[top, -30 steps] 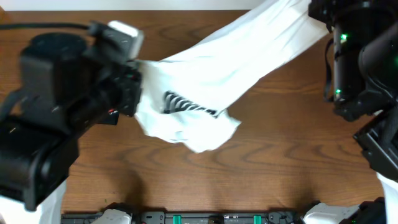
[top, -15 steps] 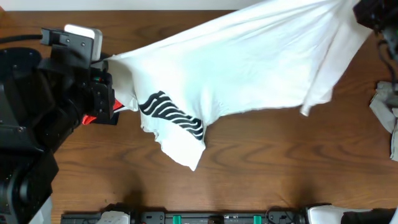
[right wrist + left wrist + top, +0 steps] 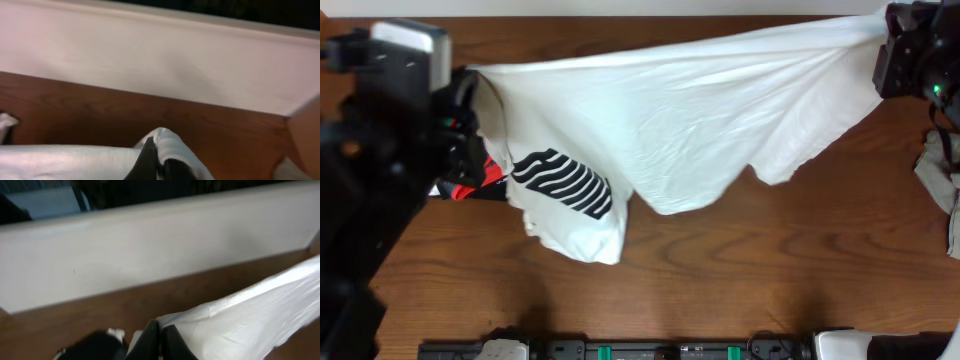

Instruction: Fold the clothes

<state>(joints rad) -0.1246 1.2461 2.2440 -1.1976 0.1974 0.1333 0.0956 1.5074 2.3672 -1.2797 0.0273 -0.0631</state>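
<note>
Over the brown wooden counter, the large white short-sleeved cotton T-shirt with black wavy stripes sags, soft and light. Along its far edge, left hand and right hand pinch opposite ends; hems likely grip best.

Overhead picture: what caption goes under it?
The left end effector and right end effector hold a white T-shirt stretched over the wooden table.

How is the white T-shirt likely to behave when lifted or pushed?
Probably floppy: the white T-shirt sags between the left gripper and right gripper, its printed end hanging in a loose fold. Likely light: two small pinches on its top edge carry it. Pushed, it would probably bunch, given its wrinkles.
</note>
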